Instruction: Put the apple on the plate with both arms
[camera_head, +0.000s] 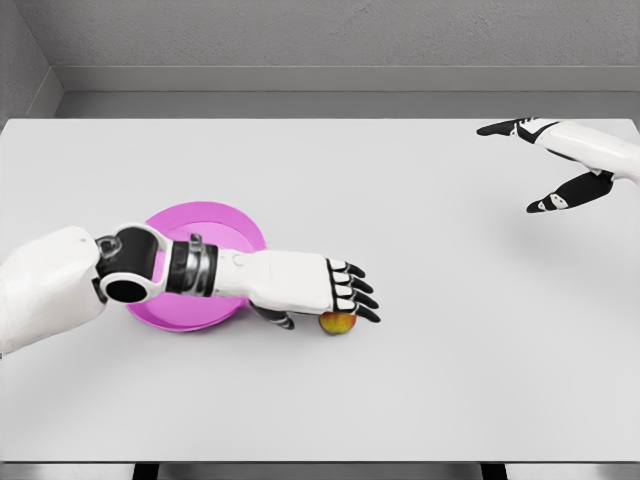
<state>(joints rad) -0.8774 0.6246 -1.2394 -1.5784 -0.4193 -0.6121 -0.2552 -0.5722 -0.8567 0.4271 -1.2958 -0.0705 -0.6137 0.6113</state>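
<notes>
Apple (338, 323) sits on the table (420, 380), just outside the plate (200, 225) at its 4 o'clock, not yet lifted. Your left hand (318, 285) lies directly over it, fingers (355, 290) extended flat toward 3 o'clock and the thumb tucked beneath; no closed grasp is evident. Right hand (555, 165) hangs well apart at the table's 2 o'clock, fingers spread, holding nothing. Judgement: you are at the reach-and-grasp step. Next you need to close the left fingers around the fruit, secure it, then carry it toward 10 o'clock onto the pink dish.
</notes>
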